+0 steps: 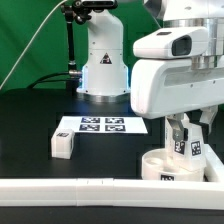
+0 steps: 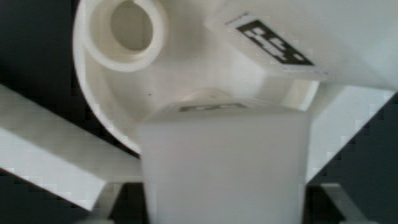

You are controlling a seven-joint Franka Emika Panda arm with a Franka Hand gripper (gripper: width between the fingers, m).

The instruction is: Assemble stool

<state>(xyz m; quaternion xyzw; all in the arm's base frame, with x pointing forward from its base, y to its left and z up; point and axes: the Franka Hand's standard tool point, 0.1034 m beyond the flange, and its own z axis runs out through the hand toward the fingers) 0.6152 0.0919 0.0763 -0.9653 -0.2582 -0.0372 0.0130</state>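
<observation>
"One leg (image 2: 222, 150) sat between the pincer's (image 1: 187, 140) jaws?"
"Yes; clamped or merely flanked, I could not tell; the seat disc (image 1: 165, 168) lay just beneath the pincer on the tabletop (image 1: 30, 120); a second leg (image 1: 63, 143) lay well apart from it."

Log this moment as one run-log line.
step: stool leg fitting | gripper: straddling upright leg at seat disc, grip unconfirmed | spare leg: loose on table

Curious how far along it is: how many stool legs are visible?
3: loose leg on the table, exterior view's left; second leg on the seat within the gripper; third leg beside it. More may be hidden.
</observation>
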